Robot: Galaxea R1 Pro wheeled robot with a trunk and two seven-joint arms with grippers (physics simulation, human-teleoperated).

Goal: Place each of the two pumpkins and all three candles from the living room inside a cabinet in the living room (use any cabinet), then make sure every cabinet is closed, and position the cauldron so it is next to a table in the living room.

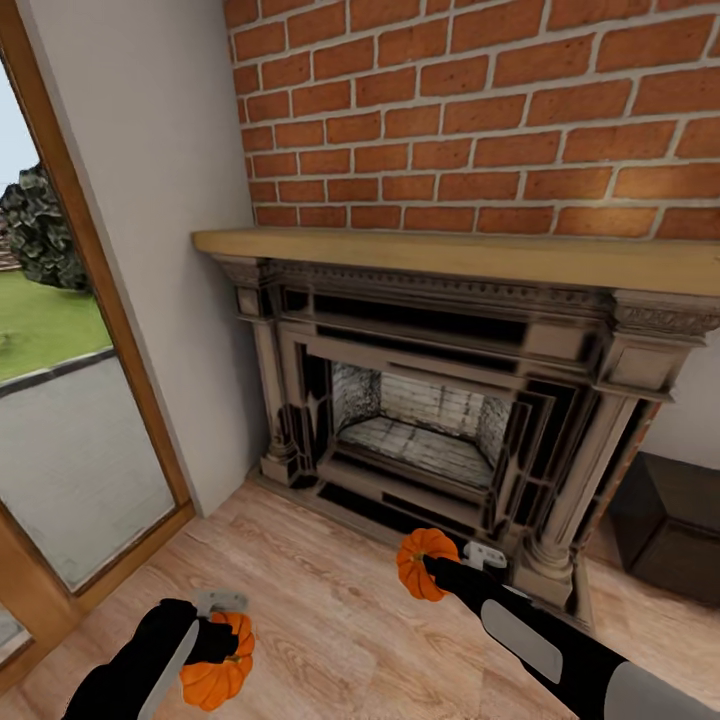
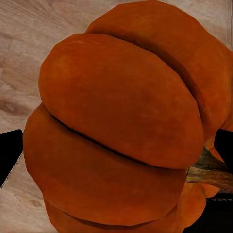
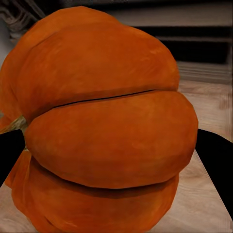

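Living room corner: pale wood plank floor (image 1: 330, 600), brick wall (image 1: 480, 110) above an ornate fireplace (image 1: 440, 420) with a light wooden mantel (image 1: 450, 255), tall glass door (image 1: 60, 400) along the left side.

Nearest, low at left: left gripper (image 1: 222, 640) closed on one pumpkin (image 1: 217, 665), held clear above the floor. In the left wrist view, orange ribs (image 2: 121, 131) pressed between the dark fingers (image 2: 9, 153), stem off to one side.

A little farther, toward centre: right gripper (image 1: 432, 566) clamped on the second pumpkin (image 1: 424, 563), carried in the air just in front of the fireplace base. Right wrist view much the same: ribbed orange body (image 3: 102, 131) wedged between the black fingers (image 3: 216, 160), floor and hearth behind.

Farthest right, beside the fireplace column: a low dark unit (image 1: 670, 525), partly cut off; too little visible to say whether cabinet or not.

Step in hand, by judgement: transport of both pumpkins toward a cabinet. Next move calls for turning or driving the base until a cabinet front comes within reach, then freeing one gripper or otherwise getting a drawer open before any release. Candles, cauldron, desk yet to be dealt with.
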